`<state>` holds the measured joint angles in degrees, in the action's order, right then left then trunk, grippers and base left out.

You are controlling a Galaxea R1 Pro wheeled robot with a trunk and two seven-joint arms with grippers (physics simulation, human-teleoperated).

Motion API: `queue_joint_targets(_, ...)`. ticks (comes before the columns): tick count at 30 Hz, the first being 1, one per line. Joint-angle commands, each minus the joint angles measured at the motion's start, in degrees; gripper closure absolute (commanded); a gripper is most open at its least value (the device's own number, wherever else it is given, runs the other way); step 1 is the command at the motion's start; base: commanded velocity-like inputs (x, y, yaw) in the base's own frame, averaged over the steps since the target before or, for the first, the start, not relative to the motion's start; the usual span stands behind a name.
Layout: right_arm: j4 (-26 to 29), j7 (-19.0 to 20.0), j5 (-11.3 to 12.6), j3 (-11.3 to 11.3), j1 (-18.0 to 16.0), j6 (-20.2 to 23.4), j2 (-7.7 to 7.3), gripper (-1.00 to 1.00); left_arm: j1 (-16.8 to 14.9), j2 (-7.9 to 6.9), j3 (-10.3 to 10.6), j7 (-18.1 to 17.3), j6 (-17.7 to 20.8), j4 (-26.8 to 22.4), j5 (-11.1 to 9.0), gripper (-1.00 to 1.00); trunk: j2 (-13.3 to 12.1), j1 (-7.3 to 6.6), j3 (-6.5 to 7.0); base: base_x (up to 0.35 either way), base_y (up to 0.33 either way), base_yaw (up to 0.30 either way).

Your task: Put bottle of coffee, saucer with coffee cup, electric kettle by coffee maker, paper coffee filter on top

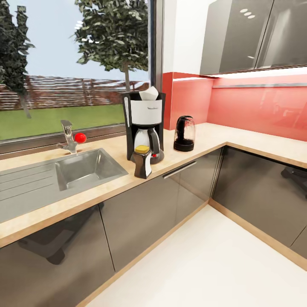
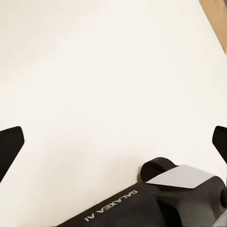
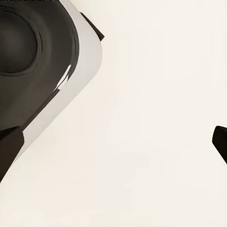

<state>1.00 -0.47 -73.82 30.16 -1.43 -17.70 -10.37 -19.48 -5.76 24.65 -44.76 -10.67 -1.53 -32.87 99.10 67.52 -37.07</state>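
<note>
Coffee jar (image 1: pixel 143 161) nearest, touching coffee maker (image 1: pixel 144 128); glass kettle (image 1: pixel 184 134) fragile, best taken by handle. Both grippers (image 2: pixel 113 142) (image 3: pixel 113 142) spread, empty.

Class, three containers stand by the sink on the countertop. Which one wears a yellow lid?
The bottle of coffee, the small dark jar in front of the coffee maker. The electric kettle has a dark top, and a white paper coffee filter tops the coffee maker.

A grey inset sink (image 1: pixel 89 168) sits near the worktop's window edge, its chrome tap (image 1: pixel 67 136) carrying a red knob (image 1: pixel 80 137). Red backsplash (image 1: pixel 256 106) lines the corner.
</note>
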Motion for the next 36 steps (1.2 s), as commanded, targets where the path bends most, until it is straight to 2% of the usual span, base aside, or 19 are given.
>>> queue_joint_targets(1, -0.03, -0.05, -0.54, 0.49, -0.04, -0.16, -0.01, -1.00, -0.01, -0.02, 0.28, -0.07, -0.45, 0.03, -0.27, -1.00, 0.03, -0.01, -0.05, 0.000, 0.000, 0.000)
queue_joint_targets(9, -0.03, -0.05, -0.53, 0.51, -0.13, -0.15, -0.05, -1.00, 0.06, -0.04, -0.75, -0.07, -0.49, -0.03, -0.27, -1.00, 0.03, -0.01, -0.05, 0.000, 0.000, 0.000)
queue_joint_targets(10, -0.02, -0.05, -0.52, 0.51, -0.15, -0.18, -0.07, -1.00, 0.06, 0.12, -4.02, -0.07, -0.48, -0.11, -0.24, -1.00, 0.03, -0.01, -0.05, 0.000, 0.000, 0.000)
queue_joint_targets(12, -0.02, -0.05, -0.48, 0.51, -0.15, -0.21, -0.03, -1.00, 0.06, 0.21, -5.52, -0.02, -0.45, -0.08, -0.21, -1.00, 0.03, -0.01, -0.05, 0.000, 0.000, 0.000)
queue_joint_targets(14, -0.02, -0.05, -0.47, 0.51, -0.17, -0.25, -0.02, -1.00, 0.06, 0.24, -6.11, 0.04, -0.40, -0.04, -0.20, -1.00, 0.03, -0.01, -0.05, 0.000, 0.000, 0.000)
queue_joint_targets(15, 0.00, -0.10, -0.46, 0.51, -0.40, -1.66, 0.12, -1.00, 0.44, 0.32, -6.81, 0.32, -0.36, 0.02, -0.19, -1.00, 0.03, -0.01, -0.05, 0.000, 0.000, 0.000)
queue_joint_targets(24, 0.06, -0.19, -0.37, 0.99, -3.04, -2.89, 0.23, -1.00, 1.25, 0.39, -7.14, 0.65, -0.25, 0.08, -0.18, -1.00, 0.03, -0.01, -0.05, 0.000, 0.000, 0.000)
queue_joint_targets(27, 0.00, -0.12, 1.28, 2.66, -3.22, -2.94, 0.36, -1.00, 1.28, 0.47, -7.12, 0.70, -0.23, 0.04, -0.18, -1.00, 0.03, -0.01, -0.05, 0.000, 0.000, 0.000)
queue_joint_targets(28, -0.04, 0.02, 9.41, 3.82, -3.31, -3.02, 0.65, -1.00, 1.29, 0.58, -7.24, 0.72, -0.22, -0.10, -0.18, -1.00, 0.03, -0.01, -0.05, 0.000, 0.000, 0.000)
queue_joint_targets(32, 0.01, 0.03, 10.63, 3.94, -3.38, -3.07, 0.66, -1.00, 1.29, 0.78, -7.54, 0.77, -0.15, 0.00, -0.18, -1.00, 0.03, -0.01, -0.05, 0.000, 0.000, 0.000)
queue_joint_targets(36, 0.04, 0.03, 10.80, 4.00, -3.72, -3.12, 0.58, -1.00, 1.29, 0.76, -7.67, 0.77, 0.02, 0.07, -0.18, -1.00, 0.03, -0.01, -0.05, 0.000, 0.000, 0.000)
